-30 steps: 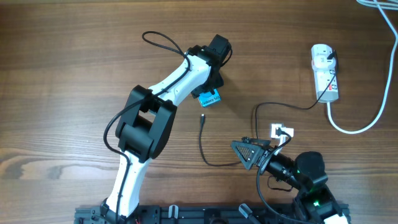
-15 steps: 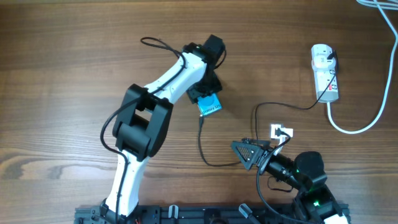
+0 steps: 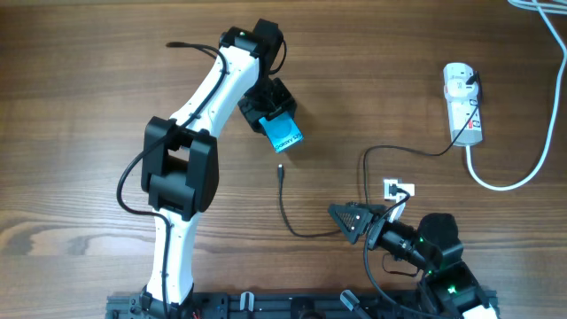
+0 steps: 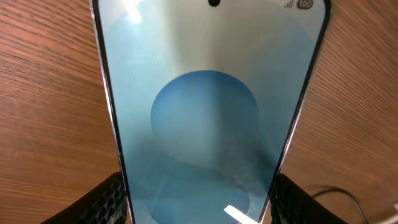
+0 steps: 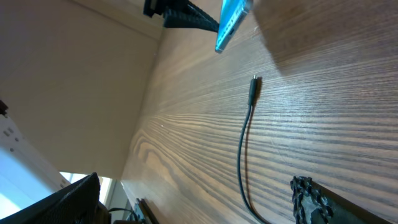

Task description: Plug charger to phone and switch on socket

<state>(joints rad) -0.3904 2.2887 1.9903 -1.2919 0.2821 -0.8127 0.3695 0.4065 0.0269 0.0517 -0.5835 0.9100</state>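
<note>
Near table centre, left gripper is pinching phone by its edges, tilted in air; charger tip is lying loose nearby; right gripper is sitting spread. Risk: w/o grip, tip is probably sliding away when port is pushing it

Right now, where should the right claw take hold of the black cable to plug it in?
Just behind the connector tip of the cable, from straight above, closing across it. That end lies flat and free, pointing toward the phone.
</note>
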